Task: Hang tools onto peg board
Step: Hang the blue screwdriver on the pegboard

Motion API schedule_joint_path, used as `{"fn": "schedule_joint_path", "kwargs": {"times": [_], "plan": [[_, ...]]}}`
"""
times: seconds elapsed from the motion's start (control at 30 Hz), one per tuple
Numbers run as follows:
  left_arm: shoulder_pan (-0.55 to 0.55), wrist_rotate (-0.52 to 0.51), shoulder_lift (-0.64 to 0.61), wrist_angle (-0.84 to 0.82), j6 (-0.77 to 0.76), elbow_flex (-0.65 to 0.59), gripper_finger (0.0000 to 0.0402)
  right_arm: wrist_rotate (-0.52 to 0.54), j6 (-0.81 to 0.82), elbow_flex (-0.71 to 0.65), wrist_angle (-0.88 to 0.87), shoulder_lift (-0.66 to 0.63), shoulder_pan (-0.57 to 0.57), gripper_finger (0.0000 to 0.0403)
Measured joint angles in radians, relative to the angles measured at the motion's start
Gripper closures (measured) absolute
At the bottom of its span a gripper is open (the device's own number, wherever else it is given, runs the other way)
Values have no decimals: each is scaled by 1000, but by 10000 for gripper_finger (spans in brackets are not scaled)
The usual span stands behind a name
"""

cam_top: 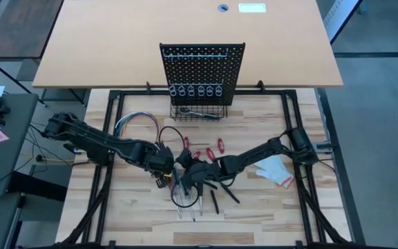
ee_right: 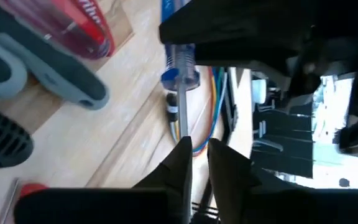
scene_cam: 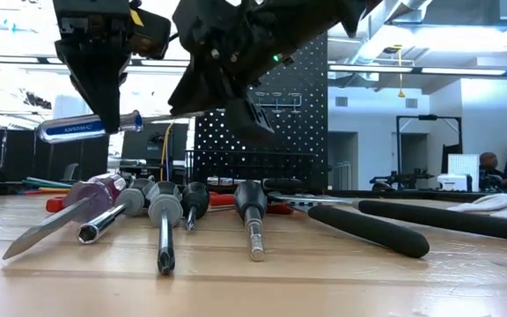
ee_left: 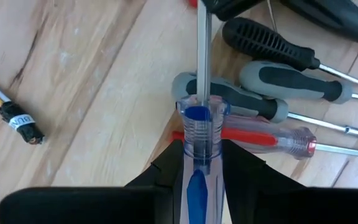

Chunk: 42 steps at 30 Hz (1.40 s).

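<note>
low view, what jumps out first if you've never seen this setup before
A blue-handled screwdriver hangs level in the air above the table, handle clamped in the left pincer while the right pincer stands around its metal shaft. Below it, a row of loose screwdrivers lies on the wooden table. Behind stands the black peg board, with no tools visibly hanging on it.

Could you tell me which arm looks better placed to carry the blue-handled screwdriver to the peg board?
Probably the left. The left gripper is clamped on the blue-handled screwdriver by its handle, lifted off the table. The right gripper only straddles its shaft. The peg board stands beyond both.
</note>
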Motion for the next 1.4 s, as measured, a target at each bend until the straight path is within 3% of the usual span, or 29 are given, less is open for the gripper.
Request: {"fn": "schedule_joint_path", "kwargs": {"times": [0.37,0.8,0.93,1.13,1.23,1.4], "plan": [[4,9,0,1,8,0,338,-109,92,0,-76,0,-10,326],[3,7,0,2,19,0,401,-191,260,0,-149,0,-36,231],[1,-24,-1,0,33,-1,395,-211,325,0,-157,0,-47,217],[-23,-150,-2,3,18,-105,350,-217,489,-3,-343,-78,-48,219],[-22,-196,-1,55,-11,-186,301,-253,595,-56,-405,-173,-53,226],[-25,-253,-1,195,-42,-300,202,-277,716,-228,-367,-316,-64,231]]}}
